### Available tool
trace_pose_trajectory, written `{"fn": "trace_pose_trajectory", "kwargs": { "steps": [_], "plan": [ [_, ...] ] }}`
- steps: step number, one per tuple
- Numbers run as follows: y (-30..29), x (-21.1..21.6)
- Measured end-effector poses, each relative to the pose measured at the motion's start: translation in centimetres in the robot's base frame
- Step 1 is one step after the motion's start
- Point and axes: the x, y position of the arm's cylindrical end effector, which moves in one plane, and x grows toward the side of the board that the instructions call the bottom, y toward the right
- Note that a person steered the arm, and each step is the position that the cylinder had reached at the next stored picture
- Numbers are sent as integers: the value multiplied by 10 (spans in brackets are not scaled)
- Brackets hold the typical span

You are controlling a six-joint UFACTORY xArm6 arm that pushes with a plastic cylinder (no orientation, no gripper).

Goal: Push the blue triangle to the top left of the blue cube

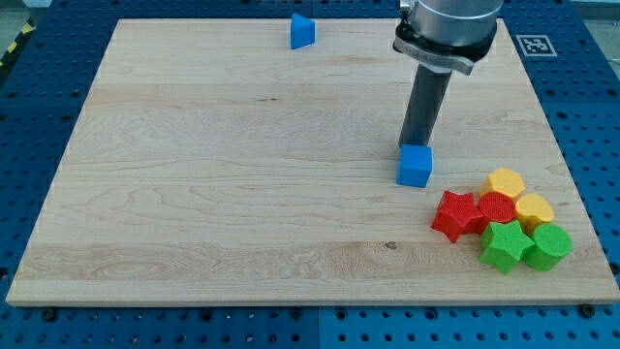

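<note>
The blue triangle [302, 31] sits near the board's top edge, left of centre-right. The blue cube [415, 166] lies right of the board's middle, far below and to the right of the triangle. My tip [417, 143] stands just behind the cube's top edge, at or very near touching it. The dark rod rises from there to the arm's grey flange at the view's top.
A tight cluster lies at the lower right: a red star [457, 214], a red block [497, 207], two yellow blocks [505, 181] [534, 208], a green star [504, 246] and a green block [549, 245]. The wooden board [223, 174] lies on a blue perforated table.
</note>
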Motion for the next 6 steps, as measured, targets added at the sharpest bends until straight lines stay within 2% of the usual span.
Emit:
{"fn": "trace_pose_trajectory", "kwargs": {
  "steps": [1,2,3,5,6],
  "plan": [
    [0,19],
    [-5,17],
    [-41,-8],
    [-159,-99],
    [-190,-165]
  ]
}}
